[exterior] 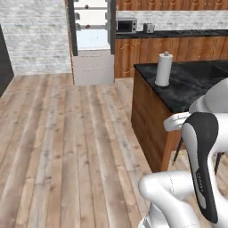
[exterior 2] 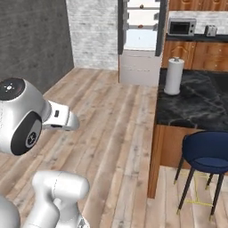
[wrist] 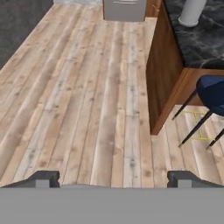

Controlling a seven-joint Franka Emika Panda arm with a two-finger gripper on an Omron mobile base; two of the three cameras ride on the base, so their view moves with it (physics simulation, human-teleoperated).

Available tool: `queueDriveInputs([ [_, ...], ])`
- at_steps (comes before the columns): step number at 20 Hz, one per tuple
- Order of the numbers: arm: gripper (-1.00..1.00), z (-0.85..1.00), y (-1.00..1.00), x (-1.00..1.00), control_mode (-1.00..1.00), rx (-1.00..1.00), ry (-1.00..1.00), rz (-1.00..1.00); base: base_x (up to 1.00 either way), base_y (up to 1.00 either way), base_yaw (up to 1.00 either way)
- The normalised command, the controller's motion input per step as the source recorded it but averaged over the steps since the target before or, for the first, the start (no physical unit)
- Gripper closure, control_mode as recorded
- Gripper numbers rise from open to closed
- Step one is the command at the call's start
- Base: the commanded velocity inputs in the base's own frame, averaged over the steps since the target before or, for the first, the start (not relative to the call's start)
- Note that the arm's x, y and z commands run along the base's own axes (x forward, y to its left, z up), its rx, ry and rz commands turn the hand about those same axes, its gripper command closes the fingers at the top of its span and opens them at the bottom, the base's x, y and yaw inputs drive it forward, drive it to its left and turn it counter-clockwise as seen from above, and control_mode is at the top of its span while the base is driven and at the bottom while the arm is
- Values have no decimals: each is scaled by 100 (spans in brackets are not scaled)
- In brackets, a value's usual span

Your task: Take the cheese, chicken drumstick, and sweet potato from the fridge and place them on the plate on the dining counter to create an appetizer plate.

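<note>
**Fridge far ahead, hand empty and wide**

We see the gripper (wrist: 113,179) at the bottom of the hand view, its two dark tips standing far apart with nothing but bare wooden floor (wrist: 87,96) between them, so we hold nothing

The fridge (exterior: 92,40) stands open at the far end of the room, well apart from us, straight ahead and slightly left in the left base view. On its upper shelves we make out small reddish-brown specks, too small to tell which is the cheese, the drumstick or the sweet potato, so we cannot give a long axis for any of them

The dining counter (exterior 2: 196,100) runs along our right side, much nearer than the fridge, with a paper towel roll (exterior 2: 173,76) upright on its far end and a blue stool (exterior 2: 207,153) tucked just beside it

We judge the task barely begun: the coming move is a drive forward across the open floor towards the fridge, with the counter's corner on our right the one thing to keep clear of
</note>
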Motion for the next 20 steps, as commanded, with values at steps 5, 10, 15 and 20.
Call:
queueDriveInputs([
  [5,-100,0,0,0,100,0,0,0,100,-5,0],
  [10,-100,0,0,0,100,0,0,0,100,-60,0],
  [15,-100,0,0,0,100,0,0,0,100,-12,0],
  [20,-100,0,0,0,100,0,0,0,100,7,0],
])
